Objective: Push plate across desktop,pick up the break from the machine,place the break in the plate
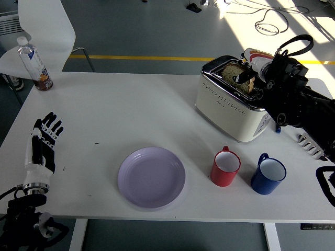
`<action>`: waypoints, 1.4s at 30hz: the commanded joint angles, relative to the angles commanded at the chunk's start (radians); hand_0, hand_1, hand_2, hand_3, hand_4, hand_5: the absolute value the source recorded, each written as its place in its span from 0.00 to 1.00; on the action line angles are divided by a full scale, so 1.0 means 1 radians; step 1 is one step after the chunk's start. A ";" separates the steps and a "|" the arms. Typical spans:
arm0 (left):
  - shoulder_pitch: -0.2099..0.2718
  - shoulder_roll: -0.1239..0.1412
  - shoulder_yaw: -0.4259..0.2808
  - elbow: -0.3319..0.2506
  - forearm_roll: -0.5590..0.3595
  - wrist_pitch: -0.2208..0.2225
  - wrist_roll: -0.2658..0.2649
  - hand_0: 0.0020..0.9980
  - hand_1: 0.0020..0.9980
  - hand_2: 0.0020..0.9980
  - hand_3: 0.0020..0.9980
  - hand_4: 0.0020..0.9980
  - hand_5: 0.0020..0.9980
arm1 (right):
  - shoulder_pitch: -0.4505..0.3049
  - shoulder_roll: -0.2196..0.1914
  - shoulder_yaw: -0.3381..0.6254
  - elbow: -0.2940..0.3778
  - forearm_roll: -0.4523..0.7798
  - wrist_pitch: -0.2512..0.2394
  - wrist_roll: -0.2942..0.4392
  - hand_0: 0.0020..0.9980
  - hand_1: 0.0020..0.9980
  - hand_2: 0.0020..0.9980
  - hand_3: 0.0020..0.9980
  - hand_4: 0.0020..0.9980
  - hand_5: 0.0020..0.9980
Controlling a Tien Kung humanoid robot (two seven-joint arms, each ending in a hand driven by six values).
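1. Plate (151, 177) — lilac, round, shallow; lies flat near the table's (131, 110) front edge, left of centre. Nothing is on it. Judged light and smooth-bottomed, so it should slide easily.

2. Red mug (225, 167) and blue mug (268, 174) — both upright, side by side, just right of the plate and apart from it. They sit in front of the toaster and could be knocked by a low carry.

3. Left hand (42, 145) — is held above the table's left edge, fingers spread and straight, holding nothing; well apart from the plate.

4. Toaster (234, 103) — cream body, chrome top, at the right far side of the table. Judged heavy enough to stay put during a gentle pull.

5. Bread (234, 73) — a brown slice standing in the toaster's slot, its top edge showing above the chrome. Judged light, soft and crumbly; a hard pinch could tear it. Best taken by the exposed top edge, on its two flat faces, and lifted straight up.

6. Right hand (255, 73) — over the toaster's top, dark fingertips at the slice; whether they have actually closed on it cannot be told from this view.

7. Bottle (34, 64) — upright at the far left corner, well clear.
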 joint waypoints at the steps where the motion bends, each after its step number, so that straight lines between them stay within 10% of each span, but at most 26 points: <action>1: 0.000 0.000 0.000 0.000 0.000 0.000 0.000 0.82 0.82 0.89 0.79 0.52 1.00 | 0.000 0.000 0.000 0.002 -0.001 0.000 0.000 0.28 0.34 0.42 0.48 0.62 0.11; 12: 0.001 0.000 -0.004 -0.002 0.001 0.000 0.000 0.81 0.82 0.89 0.79 0.52 1.00 | -0.008 0.000 0.050 0.083 -0.109 -0.003 -0.028 0.26 0.30 0.39 0.44 0.52 0.09; 28: 0.008 0.000 -0.010 -0.004 0.002 0.001 0.000 0.81 0.82 0.89 0.79 0.52 1.00 | -0.056 -0.204 0.290 0.625 -0.371 -0.022 -0.138 0.25 0.28 0.37 0.43 0.46 0.08; 42: 0.015 0.000 -0.014 -0.005 0.002 0.003 -0.001 0.82 0.82 0.89 0.79 0.52 1.00 | -0.130 -0.327 0.058 1.112 0.107 0.114 -0.191 0.20 0.23 0.35 0.42 0.40 0.09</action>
